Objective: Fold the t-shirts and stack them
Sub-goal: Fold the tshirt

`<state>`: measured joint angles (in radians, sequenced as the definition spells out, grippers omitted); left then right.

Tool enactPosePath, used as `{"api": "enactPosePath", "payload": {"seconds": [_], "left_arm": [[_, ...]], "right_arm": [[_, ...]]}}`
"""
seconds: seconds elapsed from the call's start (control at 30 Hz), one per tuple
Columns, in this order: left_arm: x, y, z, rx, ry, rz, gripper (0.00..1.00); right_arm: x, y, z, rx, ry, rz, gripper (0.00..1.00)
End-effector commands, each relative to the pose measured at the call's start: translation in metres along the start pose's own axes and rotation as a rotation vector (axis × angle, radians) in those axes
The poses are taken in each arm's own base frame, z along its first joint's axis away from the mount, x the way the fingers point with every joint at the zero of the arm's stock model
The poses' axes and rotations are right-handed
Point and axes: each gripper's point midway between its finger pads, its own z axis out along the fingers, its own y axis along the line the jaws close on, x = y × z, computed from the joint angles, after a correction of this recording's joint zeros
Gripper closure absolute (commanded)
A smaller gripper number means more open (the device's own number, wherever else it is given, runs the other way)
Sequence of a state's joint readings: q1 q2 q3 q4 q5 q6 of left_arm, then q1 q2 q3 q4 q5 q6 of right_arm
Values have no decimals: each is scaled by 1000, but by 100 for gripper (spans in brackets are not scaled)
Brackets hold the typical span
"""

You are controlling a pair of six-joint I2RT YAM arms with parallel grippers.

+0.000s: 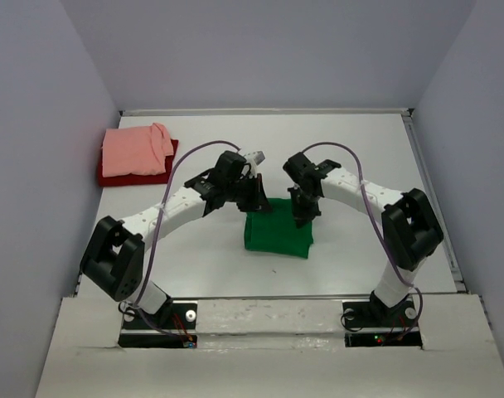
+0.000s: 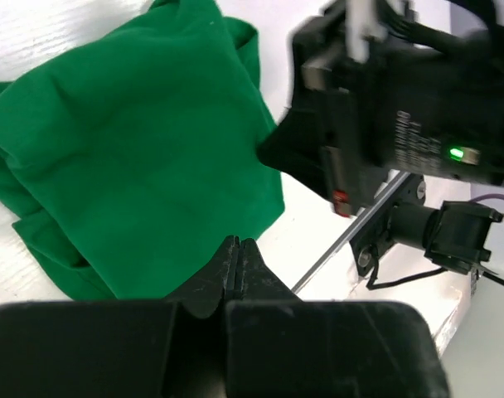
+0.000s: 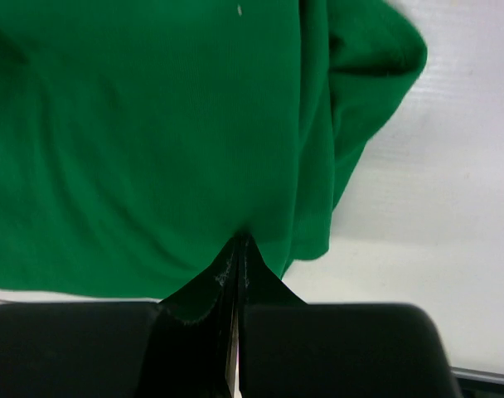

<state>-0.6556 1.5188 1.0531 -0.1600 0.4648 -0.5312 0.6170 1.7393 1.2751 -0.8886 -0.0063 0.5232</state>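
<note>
Right end effector [image 3: 238, 245], folded green t-shirt [image 3: 136, 124]

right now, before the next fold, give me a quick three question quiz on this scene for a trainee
1. True or false: the pink t-shirt lies on top of the dark red t-shirt.
2. Where is the green t-shirt? A) stacked on the pink one. B) on the table, apart from the other two. C) hanging in the air from one gripper.
3. Fill in: the fingers of the left gripper and the right gripper are both ____ (open or shut).

Key: 1 true. 2 B. 3 shut.
</note>
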Motion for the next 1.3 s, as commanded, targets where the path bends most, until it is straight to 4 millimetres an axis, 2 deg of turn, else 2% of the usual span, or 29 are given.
{"api": "enactPosePath", "payload": {"seconds": [0.0, 0.13, 0.3, 0.63, 0.83, 1.03, 1.27], "left_arm": [[-6, -31, -20, 101, -48, 43, 100], [2, -31, -17, 107, -28, 38, 100], [9, -38, -14, 130, -7, 48, 100], [29, -44, -5, 144, 43, 55, 100], [52, -20, 14, 73, 117, 8, 100], [86, 20, 40, -50, 254, -58, 100], [109, 48, 55, -130, 319, -105, 100]], "right_arm": [[-34, 11, -15, 4, -111, -40, 100], [-50, 24, -30, -29, -141, -44, 100], [-58, 26, -32, -14, -146, -49, 100], [-59, 32, -4, -18, -101, -44, 100], [-59, 26, 11, 25, -82, -32, 100], [-56, 22, 32, 66, -44, -12, 100], [-56, 19, 44, 79, -24, 12, 100]]}}
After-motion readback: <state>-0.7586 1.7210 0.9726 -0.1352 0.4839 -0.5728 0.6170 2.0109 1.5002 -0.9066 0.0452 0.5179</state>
